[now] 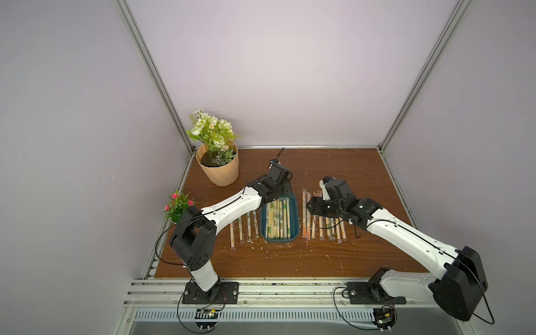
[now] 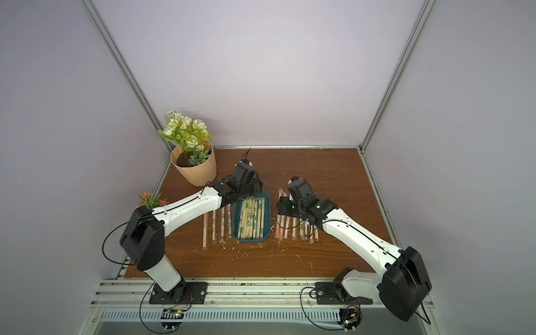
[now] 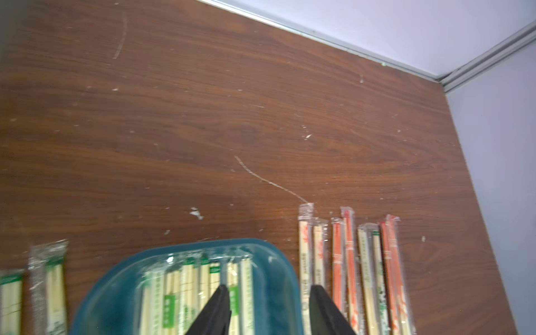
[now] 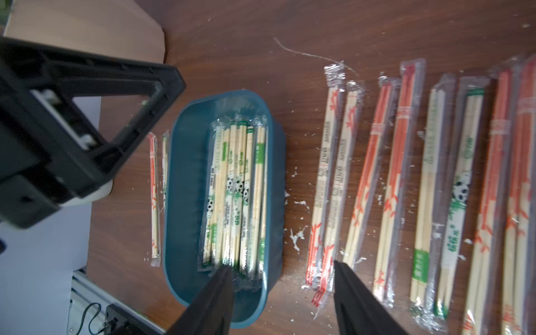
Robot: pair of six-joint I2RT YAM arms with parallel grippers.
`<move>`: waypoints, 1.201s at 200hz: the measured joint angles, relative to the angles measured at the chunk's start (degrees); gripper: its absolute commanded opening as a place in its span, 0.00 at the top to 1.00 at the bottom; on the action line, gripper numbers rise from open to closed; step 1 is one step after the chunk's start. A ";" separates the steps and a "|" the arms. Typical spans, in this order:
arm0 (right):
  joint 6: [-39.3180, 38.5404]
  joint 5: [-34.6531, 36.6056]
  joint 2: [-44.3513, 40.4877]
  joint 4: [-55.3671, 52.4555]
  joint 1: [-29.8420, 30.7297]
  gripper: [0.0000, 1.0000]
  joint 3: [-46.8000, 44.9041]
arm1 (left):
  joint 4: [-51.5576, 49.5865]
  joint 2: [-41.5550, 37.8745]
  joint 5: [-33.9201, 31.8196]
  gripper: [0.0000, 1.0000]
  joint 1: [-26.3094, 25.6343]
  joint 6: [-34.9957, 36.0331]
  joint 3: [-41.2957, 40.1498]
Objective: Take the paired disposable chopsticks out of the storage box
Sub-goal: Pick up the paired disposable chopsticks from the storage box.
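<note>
**Task item.** The paired disposable chopsticks (image 1: 278, 220) lie as a packed bundle inside the storage box (image 1: 280, 239), lengthwise and in their clear sleeves. The right wrist view shows the bundle (image 4: 235, 188) filling about half of the box's width. The bare floor (image 4: 185, 174) is exposed beside it.

**Location.** The box sits on the table (image 1: 290, 261), midway between the left and right edges.

**Progress.** Judged partly complete. A row of removed pairs (image 1: 243, 229) lies on the table left of the box, and a longer row (image 1: 322, 229) lies to its right. Both rows are parallel to the box. Many pairs are left in the box to be extracted.

**Grippers.** The left gripper (image 3: 269, 287) hangs over the far end of the box, fingers apart, nothing between them. The right gripper (image 4: 281, 265) hangs above the box's right wall and the nearest pairs of the right row, fingers apart and empty.

**Surroundings.** A peach flower pot (image 1: 219, 168) stands near the far-left corner. A small pink-flowered plant (image 1: 178, 206) stands at the left edge.
</note>
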 measured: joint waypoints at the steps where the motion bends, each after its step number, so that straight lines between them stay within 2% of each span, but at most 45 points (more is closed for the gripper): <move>1: 0.02 0.00 0.11 0.00 0.11 0.40 0.13 | -0.04 -0.11 0.00 0.51 0.07 0.00 -0.15; 28: 0.50 1.03 4.83 0.02 3.69 0.41 4.35 | -0.44 -4.79 0.96 0.49 3.76 0.11 -7.28; 49: 0.90 1.20 8.13 -0.24 5.62 0.42 6.62 | -0.24 -7.78 2.78 0.49 8.66 0.26 -11.89; 84: 0.79 1.44 15.67 -1.05 8.37 0.46 11.76 | 0.26 -9.90 5.75 0.49 16.68 0.94 -16.50; 105: 0.72 1.38 20.50 -1.31 9.53 0.50 14.86 | 0.72 -10.21 7.65 0.48 19.39 1.18 -18.27; 124: 0.50 1.25 25.14 -1.70 10.29 0.52 17.79 | 0.90 -10.34 8.92 0.48 20.48 1.49 -19.15; 175: -0.63 1.27 35.63 -3.56 11.06 0.75 25.31 | 1.75 -10.34 10.80 0.48 20.98 2.43 -19.23; 193: -0.92 1.29 37.66 -4.20 11.06 0.79 26.40 | 1.84 -10.34 10.99 0.48 21.00 2.62 -19.23; 240: -1.18 1.46 40.74 -4.92 11.06 0.80 27.50 | 1.99 -10.34 11.06 0.48 21.11 3.37 -19.61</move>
